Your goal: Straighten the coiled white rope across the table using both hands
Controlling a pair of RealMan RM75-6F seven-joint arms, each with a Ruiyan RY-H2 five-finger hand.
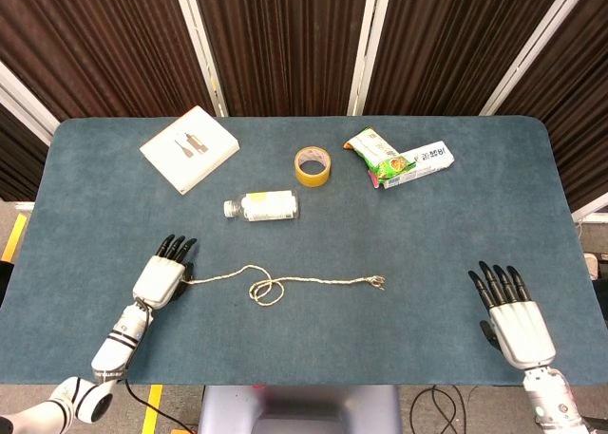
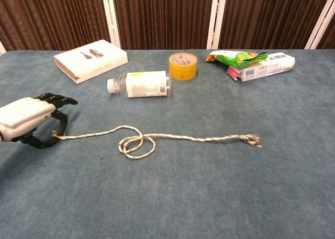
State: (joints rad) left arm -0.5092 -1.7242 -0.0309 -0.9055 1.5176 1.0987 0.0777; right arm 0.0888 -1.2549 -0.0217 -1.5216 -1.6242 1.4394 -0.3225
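Head view is taking in the whole blue-grey carpeted bench (image 1: 456, 254) from above, with both robot hands in the frame. The left robot hand (image 1: 163, 274) is lying near the front left edge, and the thin white twisted rope (image 1: 285, 284) is running from it toward the middle of the bench — one small loop (image 1: 266, 291) is sitting partway along, and the frayed far end (image 1: 377, 282) is lying free. The right robot hand (image 1: 511, 312) is hovering palm-down above the bench near the front right edge, released, its dark fingers spread and holding nothing, well apart from the rope.

Chest view is leaving the right robot hand out altogether, but it is showing what the overhead angle hides: the left robot hand (image 2: 32, 122) is pinching the rope's near end (image 2: 56, 136) between its thumb and curled fingers, just above the bench surface. From here the loop (image 2: 137, 145) is reading as two overlapping coils.

Along the far side a white flat cardboard box (image 1: 190, 148), a clear plastic bottle lying on its side (image 1: 263, 206), a yellow tape roll (image 1: 312, 165), a green snack bag (image 1: 375, 153) and a white-and-blue packet (image 1: 426, 159) are sitting — bag and packet touching.
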